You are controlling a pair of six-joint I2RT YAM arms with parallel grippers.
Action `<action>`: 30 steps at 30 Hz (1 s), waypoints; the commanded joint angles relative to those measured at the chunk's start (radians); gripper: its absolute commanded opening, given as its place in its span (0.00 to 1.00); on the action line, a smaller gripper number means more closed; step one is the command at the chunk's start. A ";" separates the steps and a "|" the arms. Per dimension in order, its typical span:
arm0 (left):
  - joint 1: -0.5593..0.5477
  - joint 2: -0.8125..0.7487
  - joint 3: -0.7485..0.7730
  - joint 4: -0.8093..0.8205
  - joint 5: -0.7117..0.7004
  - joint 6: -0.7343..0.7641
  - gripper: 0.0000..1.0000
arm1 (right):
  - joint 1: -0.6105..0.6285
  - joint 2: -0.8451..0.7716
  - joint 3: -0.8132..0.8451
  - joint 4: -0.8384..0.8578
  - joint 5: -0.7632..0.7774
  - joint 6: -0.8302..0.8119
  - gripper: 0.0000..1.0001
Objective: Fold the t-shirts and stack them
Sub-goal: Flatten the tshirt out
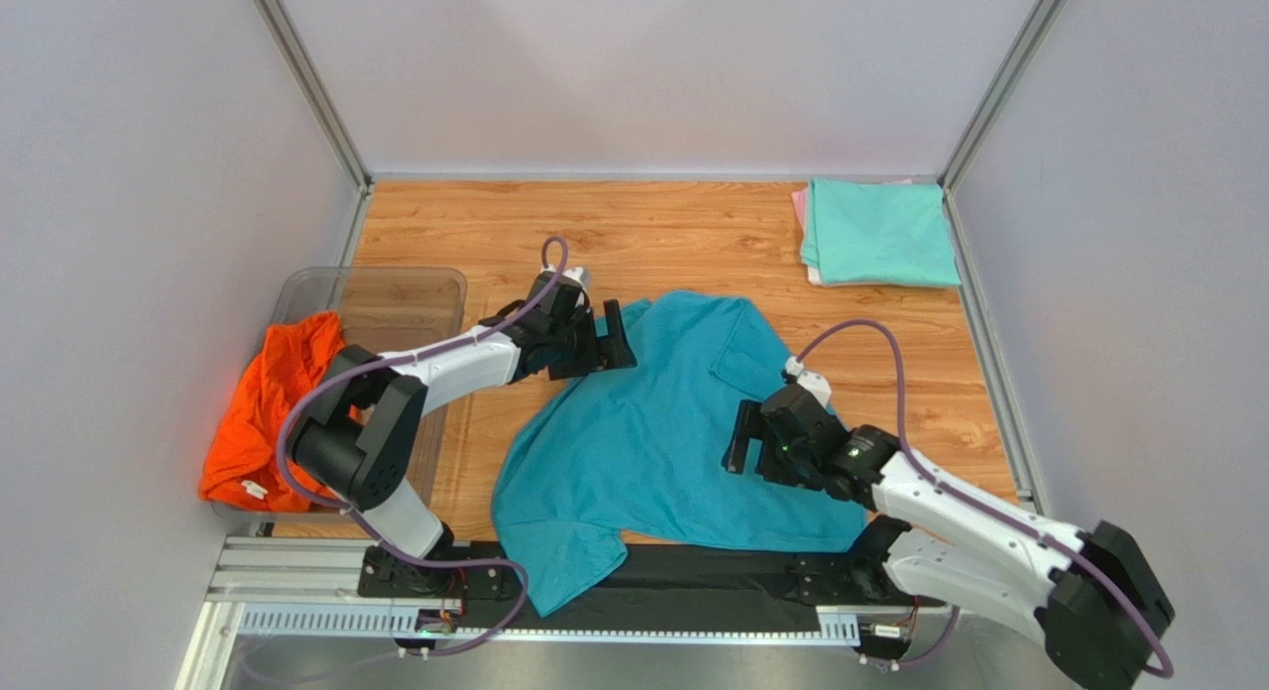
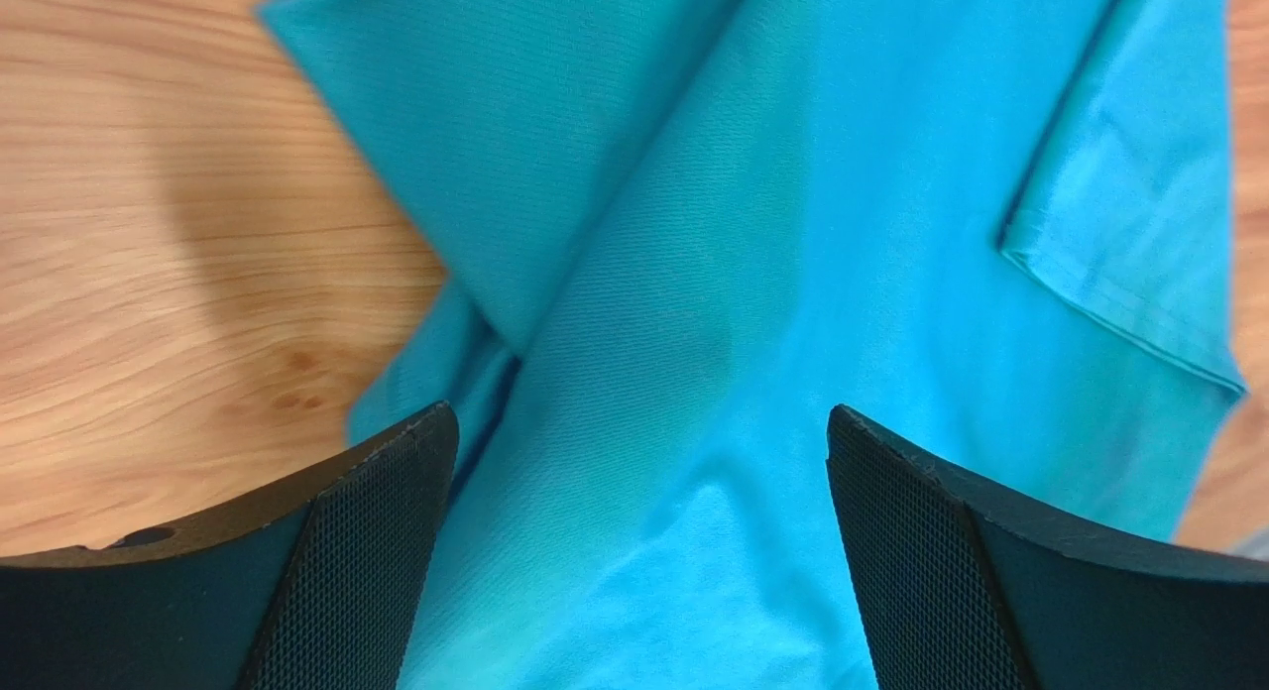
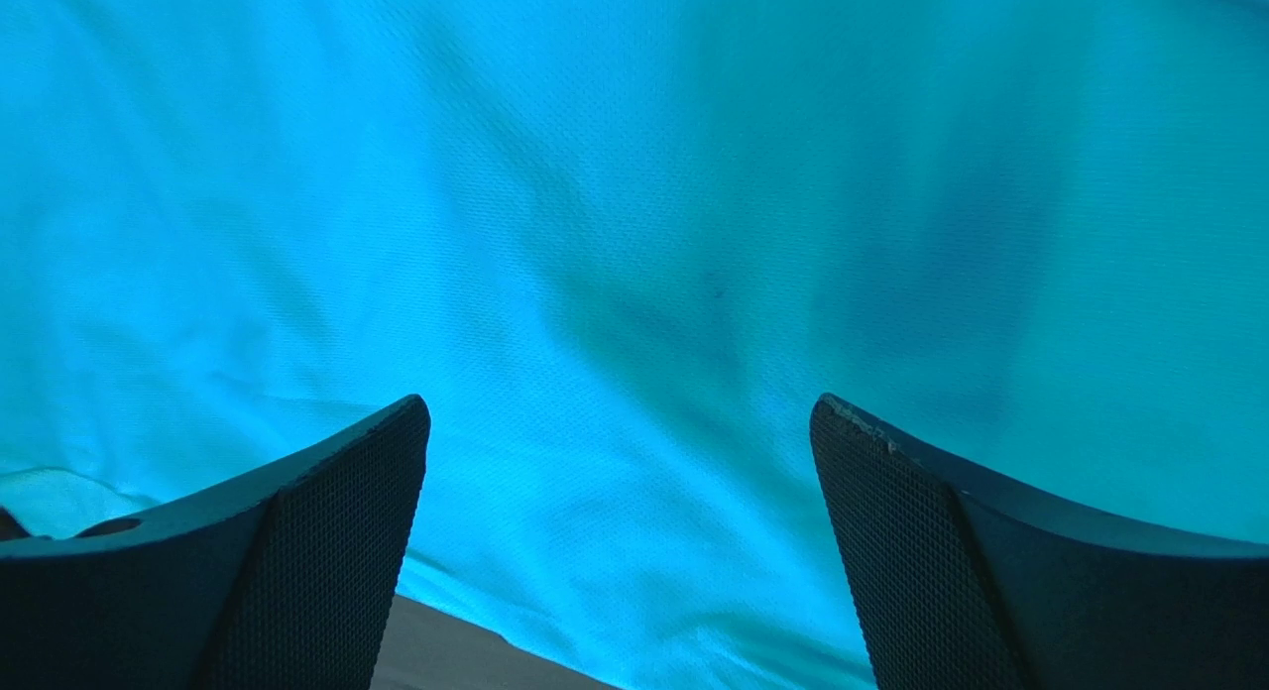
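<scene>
The tub (image 1: 405,292) holds the orange shirt (image 1: 276,408), draped over its rim. The left fingers (image 2: 350,571) and right fingers (image 3: 298,571) are spread above the teal shirt (image 1: 656,437).

The left arm (image 1: 447,366) rises from its base at the near left, bends at the elbow and extends its forearm forward and to the right. The left end effector (image 1: 614,338) points right with its jaws spread wide. The right arm (image 1: 953,512) bends at an elbow set out to the near right, and its forearm extends left and forward. The right end effector (image 1: 740,437) points left, jaws also spread wide. In both wrist views the black mesh-textured fingers (image 2: 358,556) stand well apart.
</scene>
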 commanded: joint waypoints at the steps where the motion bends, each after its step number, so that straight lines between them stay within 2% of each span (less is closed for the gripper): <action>1: 0.002 -0.057 0.075 -0.153 -0.124 0.053 1.00 | 0.003 -0.039 0.121 -0.069 0.136 -0.068 1.00; 3: 0.013 -0.057 0.101 -0.204 -0.167 0.058 1.00 | 0.002 -0.025 0.176 -0.089 0.191 -0.109 1.00; 10: 0.114 0.033 0.173 -0.221 -0.134 0.064 0.99 | -0.001 0.065 0.235 -0.093 0.227 -0.158 1.00; 13: 0.116 0.105 0.226 -0.210 -0.099 0.082 0.98 | -0.004 0.084 0.230 -0.093 0.228 -0.157 1.00; 20: 0.116 0.243 0.326 -0.236 -0.114 0.081 0.90 | -0.026 0.071 0.201 -0.098 0.216 -0.152 1.00; 21: 0.116 0.263 0.334 -0.241 -0.112 0.082 0.82 | -0.027 0.065 0.198 -0.098 0.216 -0.155 1.00; 23: 0.116 0.282 0.356 -0.255 -0.114 0.084 0.78 | -0.035 0.056 0.193 -0.099 0.213 -0.158 1.00; 24: 0.116 0.294 0.359 -0.256 -0.114 0.082 0.71 | -0.036 0.056 0.192 -0.099 0.216 -0.158 1.00; 26: 0.114 0.309 0.368 -0.256 -0.103 0.090 0.62 | -0.039 0.059 0.189 -0.099 0.222 -0.161 1.00; 29: 0.111 0.343 0.380 -0.258 -0.085 0.087 0.34 | -0.043 0.068 0.186 -0.098 0.228 -0.161 1.00; 30: 0.110 0.363 0.383 -0.259 -0.077 0.087 0.30 | -0.043 0.070 0.183 -0.098 0.230 -0.161 1.00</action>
